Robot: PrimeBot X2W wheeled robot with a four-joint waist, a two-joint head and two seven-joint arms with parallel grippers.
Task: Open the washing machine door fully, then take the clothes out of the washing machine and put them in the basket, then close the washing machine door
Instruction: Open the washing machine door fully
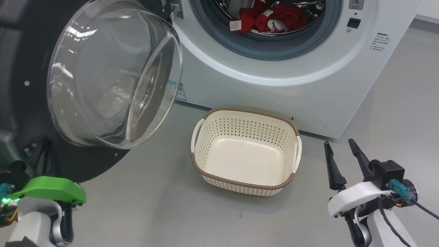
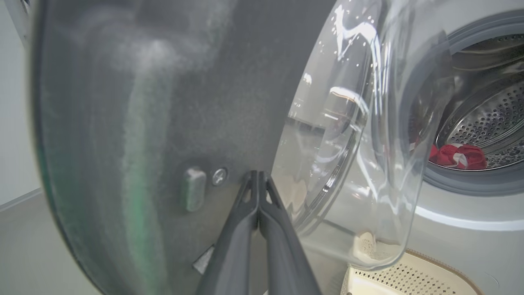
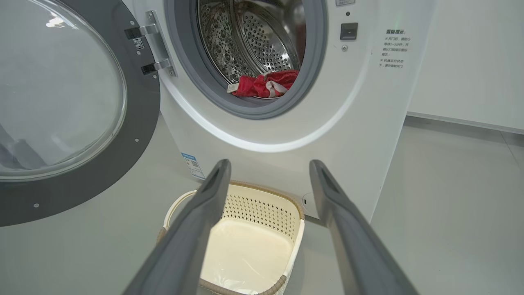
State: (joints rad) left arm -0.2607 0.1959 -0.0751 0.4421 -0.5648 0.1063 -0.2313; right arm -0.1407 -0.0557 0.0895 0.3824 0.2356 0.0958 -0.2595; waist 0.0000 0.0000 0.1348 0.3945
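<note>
Left gripper (image 2: 258, 180) pinched shut on nothing, tips right at the inner face of the washing machine door (image 1: 103, 79). Right gripper (image 1: 339, 142) spread wide, empty. The cream basket (image 1: 250, 111) is just ahead to its left, the red clothes (image 1: 271, 19) far beyond in the washing machine (image 1: 274, 89). Danger: those tips could skid off the slick black rim (image 1: 20, 103) and the door drifts back, its glass bowl (image 1: 120, 68) crowding the reach.

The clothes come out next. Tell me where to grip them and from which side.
Likely best: the bunched red fold of the clothes beside the white tag. Come straight in through the open front with the open right gripper, dipping over the grey ring, since the heap lies low.
</note>
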